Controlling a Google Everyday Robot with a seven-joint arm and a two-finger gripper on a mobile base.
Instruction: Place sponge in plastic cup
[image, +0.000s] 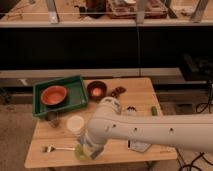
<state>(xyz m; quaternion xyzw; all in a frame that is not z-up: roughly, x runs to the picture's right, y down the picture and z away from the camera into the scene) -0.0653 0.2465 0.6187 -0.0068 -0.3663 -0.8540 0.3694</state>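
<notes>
Near the table's front-left edge, the gripper (89, 148) is well above the table at the end of the white arm (150, 130), which sweeps in from the right and covers much of the table (140, 92). Jaws clenched; whether anything is caught between them cannot be made out. A translucent light-green plastic cup (83, 152) sits directly at the gripper, partly hidden by it, close to the table's front edge. Sponge not identifiable in this view.

Left rear of table: green tray (75, 87) holding an orange-red bowl (53, 95). Just right of the tray, a dark brown bowl (96, 90) with something pale inside. Further right, small dark reddish items (118, 91). A small dull grey cup (52, 118) stands in front of the tray; beside it a cream-white tub (75, 123), near the arm. A fork (52, 148) lies at the front-left, just left of the plastic cup. A green object (154, 110) lies by the right edge.
</notes>
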